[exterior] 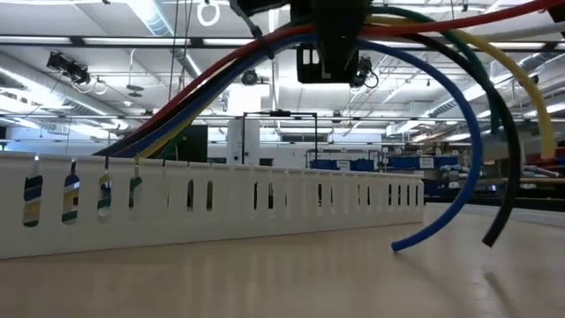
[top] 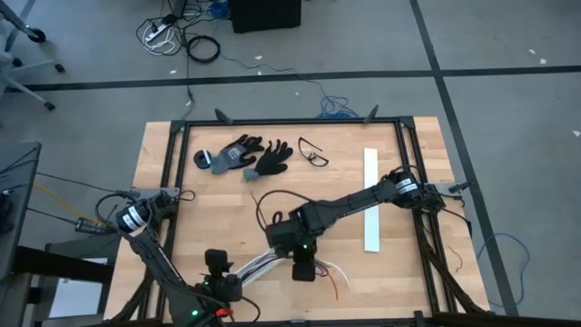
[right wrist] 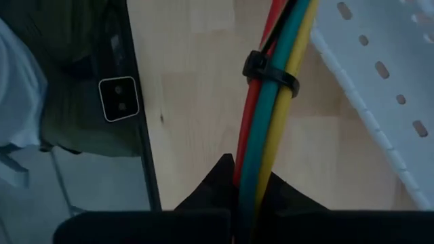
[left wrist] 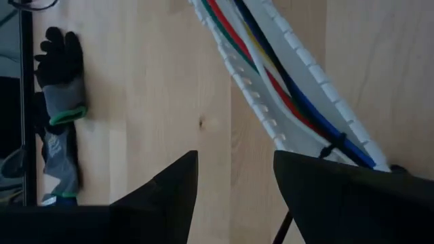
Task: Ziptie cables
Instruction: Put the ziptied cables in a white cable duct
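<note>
The cables (right wrist: 271, 115), a bundle of red, green, yellow, blue and black wires, run from inside a white slotted channel (exterior: 221, 203) up to my right gripper (right wrist: 252, 169), which is shut on them near the table's front middle (top: 304, 265). A black zip tie (right wrist: 271, 73) rings the bundle just ahead of the fingers. My left gripper (left wrist: 234, 169) hangs open over bare wood at the channel's near end (top: 218, 271). One of its fingers (left wrist: 339, 196) covers that end, where a second black tie (left wrist: 333, 146) shows. Whether it touches the channel I cannot tell. My right gripper pinches the cable bundle (right wrist: 261, 159) between its two fingers, a short way behind the black zip tie, coming from above and slanting down. The held stretch is lifted clear. One side slopes down into the channel; the free ends arch over, and the blue end (exterior: 397, 246) hangs just above the table.
Black gloves (top: 245, 156) and a pair of glasses (top: 312, 153) lie near the far edge. A second white strip (top: 370, 200) lies on the right. A black frame (top: 172, 182) borders the wood top.
</note>
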